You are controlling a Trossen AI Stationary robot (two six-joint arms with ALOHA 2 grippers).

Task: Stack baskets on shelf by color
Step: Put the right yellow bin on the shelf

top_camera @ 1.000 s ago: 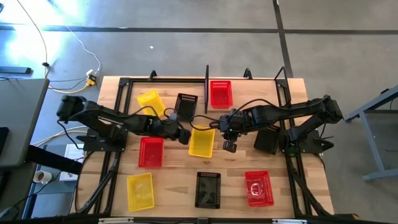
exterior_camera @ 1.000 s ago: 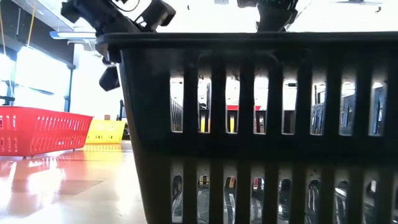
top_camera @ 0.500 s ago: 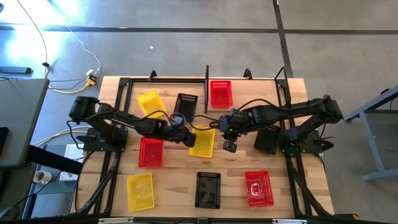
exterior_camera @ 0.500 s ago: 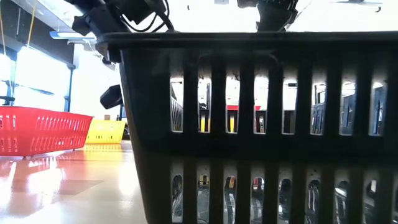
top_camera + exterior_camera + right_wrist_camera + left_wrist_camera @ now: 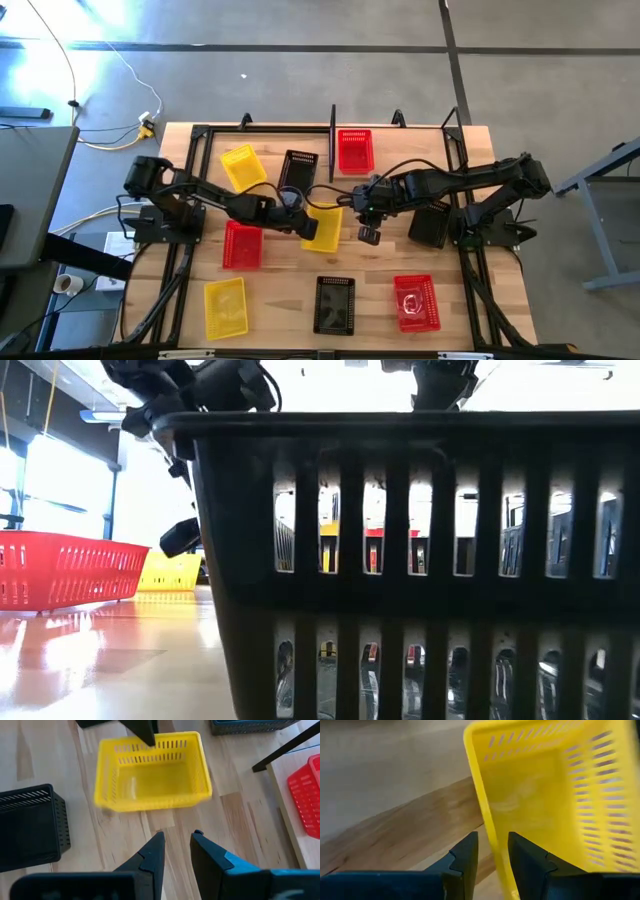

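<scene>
1. The left gripper (image 5: 310, 226) is reaching over the middle of the wooden table (image 5: 270, 300), its two dark fingers (image 5: 467, 857) standing a narrow gap apart astride the rim of a yellow mesh basket (image 5: 324, 228); whether they are pinching that wall I cannot tell.
2. The right gripper (image 5: 368, 234) is hanging just beside the same basket's other side, its fingers (image 5: 152, 857) slightly parted and holding nothing, with bare wood between them.
3. The shelf (image 5: 390, 140), a pale board in a black metal frame, is running along the table's far edge, and a red basket (image 5: 354, 150) is sitting on it.
4. Near the shelf, a black basket (image 5: 297, 168) and a tilted second yellow basket (image 5: 243, 166) are lying on the table.
5. Another red basket (image 5: 241, 244) is sitting just beside the left arm, and a solid-looking black basket (image 5: 430, 224) is resting under the right arm.
6. Along the near edge, a third yellow basket (image 5: 225, 306), a black one (image 5: 334, 304) and a red one (image 5: 416, 302) are standing well apart.
7. In the low view that near black basket (image 5: 420, 560) is blocking most of the scene, its slotted plastic wall filling the frame.
8. All the baskets are rectangular, with perforated plastic sides; the tabletop is glossy planked wood.
</scene>
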